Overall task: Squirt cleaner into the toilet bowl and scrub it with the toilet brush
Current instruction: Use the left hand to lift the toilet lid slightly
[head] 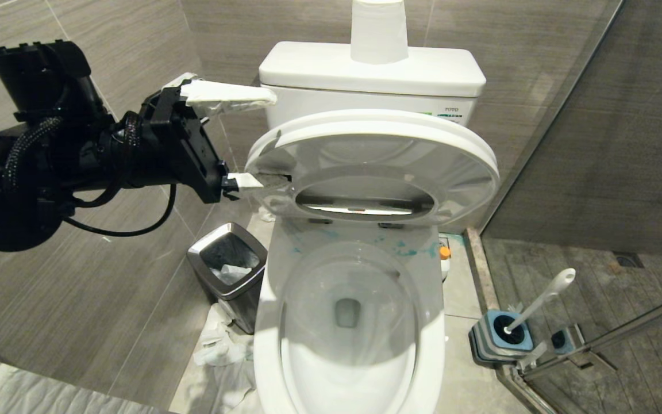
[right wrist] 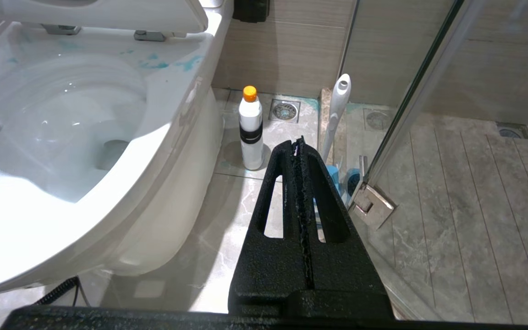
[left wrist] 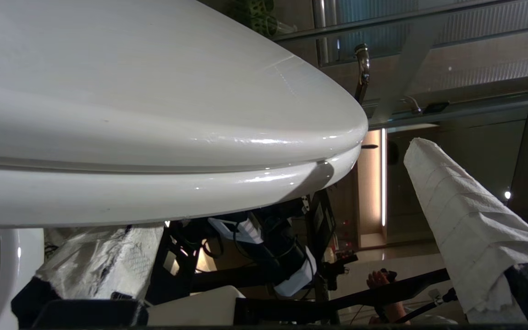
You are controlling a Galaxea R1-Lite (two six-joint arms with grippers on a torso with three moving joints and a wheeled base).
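White glossy ceramic toilet bowl [head: 348,322] is seen open, with its white seat and lid [head: 371,167] half raised together, and turquoise-blue cleaner smears [head: 405,250] are spread on the back of the rim near the chrome hinges. The left gripper [head: 256,141], black with paper-wrapped fingers, is spread wide at the left edge of the lid; the lower finger looks tucked at the seat's edge, the upper one is well clear above it, so nothing is actually clamped. The right gripper [right wrist: 299,151] is pressed fully together, empty, low beside the bowl. The white-handled toilet brush [head: 541,302] is parked in its blue-and-grey holder [head: 500,339] by the glass shower door. Also around: a white bottle with orange cap [right wrist: 250,128], a square steel bin [head: 228,270], and crumpled paper [head: 222,351] on the floor.
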